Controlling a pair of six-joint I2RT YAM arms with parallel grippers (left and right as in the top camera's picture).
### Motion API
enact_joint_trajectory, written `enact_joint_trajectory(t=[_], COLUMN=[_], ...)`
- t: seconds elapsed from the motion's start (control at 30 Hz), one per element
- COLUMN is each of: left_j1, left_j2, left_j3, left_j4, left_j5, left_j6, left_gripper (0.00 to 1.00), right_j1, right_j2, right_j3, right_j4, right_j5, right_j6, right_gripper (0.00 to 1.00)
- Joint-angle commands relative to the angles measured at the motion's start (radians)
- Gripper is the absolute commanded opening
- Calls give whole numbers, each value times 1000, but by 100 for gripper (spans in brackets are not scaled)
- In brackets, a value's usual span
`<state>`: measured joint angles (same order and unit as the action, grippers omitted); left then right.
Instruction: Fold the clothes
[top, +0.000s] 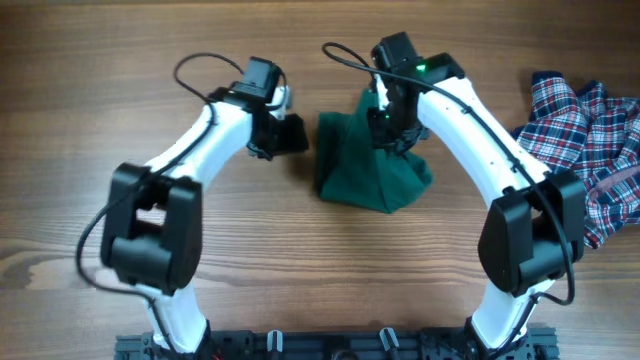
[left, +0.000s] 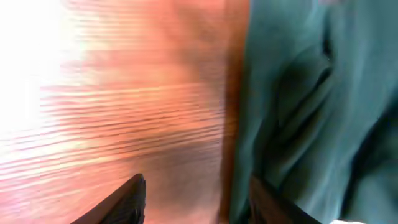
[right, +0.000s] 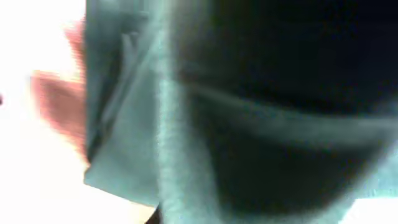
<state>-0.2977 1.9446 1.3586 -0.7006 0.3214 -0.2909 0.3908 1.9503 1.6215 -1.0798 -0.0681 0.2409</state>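
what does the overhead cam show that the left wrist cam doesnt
Only the overhead: both arms whole, the right gripper pinched shut on a raised peak of the green garment, the left gripper beside its left edge, and a plaid garment far right.
Only the left wrist: its own fingertips standing apart over the wooden table at the cloth's edge, with the creases up close.
Both: the green garment and the wooden table.

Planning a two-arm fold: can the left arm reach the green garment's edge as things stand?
Probably yes: the left gripper is open right beside the green garment, with only bare table between them and nothing blocking the way.
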Motion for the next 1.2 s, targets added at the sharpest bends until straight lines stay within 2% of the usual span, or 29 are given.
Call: enact_joint_trajectory(t=[0.0,0.1,0.23,0.33,0.4,0.57,0.6,0.63,0.67,0.7,0.8,0.83,0.97,1.0,1.07,1.1,1.17], left_j1=[51,64,64,64,64,64,64,64,64,64,64,64,64,64,64,64,64], left_j2=[-177,-283,-379,-408,-407,-407,-407,-407,-406,-404,-404,-404,-404,-404,-404,-404,-396], left_j3=[2,2,2,2,2,1,1,1,1,1,1,1,1,1,1,1,1], left_j4=[-53,-89,-94,-97,-102,-105,-105,-103,-100,-100,-98,-97,-98,-100,-104,-105,-93], left_j5=[14,11,10,10,10,0,-1,-3,-9,-20,-50,-51,-50,-49,-50,-49,-49], left_j6=[-8,-8,-9,-8,-8,-8,-7,-5,-5,-5,-13,-32,-58,-60,-85,-113,-173], left_gripper=[55,55,55,55,55,58,58,58,56,51,30,26,26,28,40,49,62], right_j1=[47,72,130,170,177,67,45,24,10,5,16,22,60,63,53,42,16], right_j2=[-23,-23,14,49,47,-31,-36,-35,-24,-14,63,88,127,127,119,100,10], right_j3=[21,20,20,20,21,21,21,20,18,7,-82,-108,-150,-149,-146,-140,-122], right_j4=[52,94,165,171,171,137,130,115,99,98,114,117,168,172,172,172,176], right_j5=[-39,-54,-125,-182,-173,-159,-191,-220,-219,-219,-292,-343,-411,-400,-397,-397,-392], right_j6=[89,106,155,128,97,96,65,26,19,17,20,20,10,10,1,-26,-62], right_gripper=[7,8,29,52,57,59,54,25,6,4,4,4,4,4,7,15,22])
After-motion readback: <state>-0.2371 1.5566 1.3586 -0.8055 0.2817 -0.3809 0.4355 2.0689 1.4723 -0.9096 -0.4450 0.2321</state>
